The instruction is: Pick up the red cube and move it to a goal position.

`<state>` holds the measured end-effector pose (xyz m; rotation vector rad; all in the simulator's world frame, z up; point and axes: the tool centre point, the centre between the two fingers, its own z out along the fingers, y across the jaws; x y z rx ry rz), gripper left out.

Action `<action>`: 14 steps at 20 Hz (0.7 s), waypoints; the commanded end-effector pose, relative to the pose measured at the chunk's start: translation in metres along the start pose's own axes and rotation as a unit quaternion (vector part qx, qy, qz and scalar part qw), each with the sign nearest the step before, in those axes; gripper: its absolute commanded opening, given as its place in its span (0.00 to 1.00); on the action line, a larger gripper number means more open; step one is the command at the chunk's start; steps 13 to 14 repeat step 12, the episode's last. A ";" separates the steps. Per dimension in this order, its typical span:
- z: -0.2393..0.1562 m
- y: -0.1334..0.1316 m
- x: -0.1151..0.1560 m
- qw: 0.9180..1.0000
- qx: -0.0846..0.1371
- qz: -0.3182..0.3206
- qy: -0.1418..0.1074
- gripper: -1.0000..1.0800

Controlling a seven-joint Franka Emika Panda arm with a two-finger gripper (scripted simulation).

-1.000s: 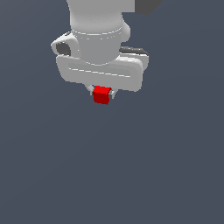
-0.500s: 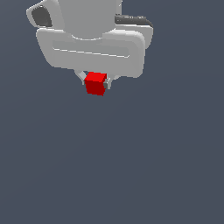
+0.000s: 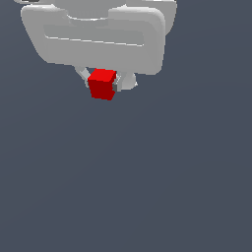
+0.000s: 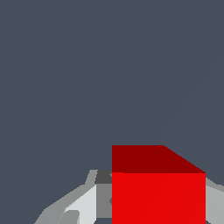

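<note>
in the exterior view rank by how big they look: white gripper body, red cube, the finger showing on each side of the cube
1. White gripper body, by far the largest, though cropped at the frame's top.
2. Red cube.
3. The two fingers: only slivers show beside the cube, too alike and too hidden to rank against each other.

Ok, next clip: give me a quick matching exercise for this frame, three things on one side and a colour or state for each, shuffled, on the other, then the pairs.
Things:
1. red cube
2. gripper
3. surface below

Colour or state:
A. plain dark grey-blue, nothing on it in view
B. white body, shut on the load
C. bright red, held between the fingers, off the surface

Pairs: 1-C, 2-B, 3-A
</note>
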<state>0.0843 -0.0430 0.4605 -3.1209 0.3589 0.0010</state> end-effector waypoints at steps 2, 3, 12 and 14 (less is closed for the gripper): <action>-0.006 0.000 0.002 1.000 0.000 0.000 0.000 0.00; -0.007 0.001 0.003 1.000 0.000 0.000 0.000 0.00; -0.010 0.001 0.005 1.000 0.000 0.000 0.000 0.00; -0.010 0.001 0.005 1.000 0.000 0.000 0.000 0.00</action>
